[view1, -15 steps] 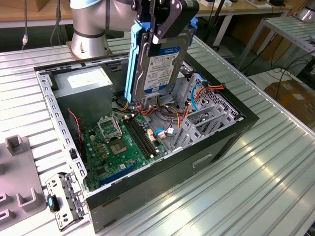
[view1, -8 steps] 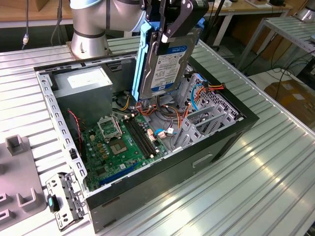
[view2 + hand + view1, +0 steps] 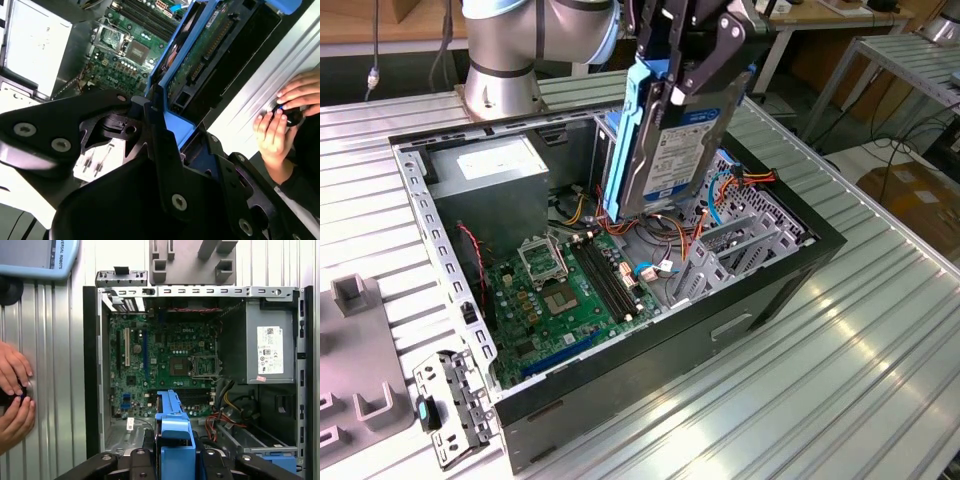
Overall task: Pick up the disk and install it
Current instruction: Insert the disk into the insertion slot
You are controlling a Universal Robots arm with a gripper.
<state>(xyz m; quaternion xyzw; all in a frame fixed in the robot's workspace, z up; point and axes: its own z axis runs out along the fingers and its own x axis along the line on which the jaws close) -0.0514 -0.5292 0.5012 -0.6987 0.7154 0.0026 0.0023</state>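
Gripper [image 3: 688,85] clamped on the upper end of the disk [image 3: 665,150], which hangs on edge, tilted, over the open computer case [image 3: 790,270]. The disk's lower edge sits just above the cables [image 3: 692,238], between the motherboard [image 3: 570,290] and the grey drive cage [image 3: 730,250], apart from the case walls. A person's hands [image 3: 14,371] rest on the ribbed table [image 3: 860,380] beside the case.

Exterior view is looking slantwise down into the computer case [image 3: 670,365]. First wrist view is facing straight down; second wrist view is skimming close along the disk [image 3: 210,50]. All are sharing the green board [image 3: 570,290].
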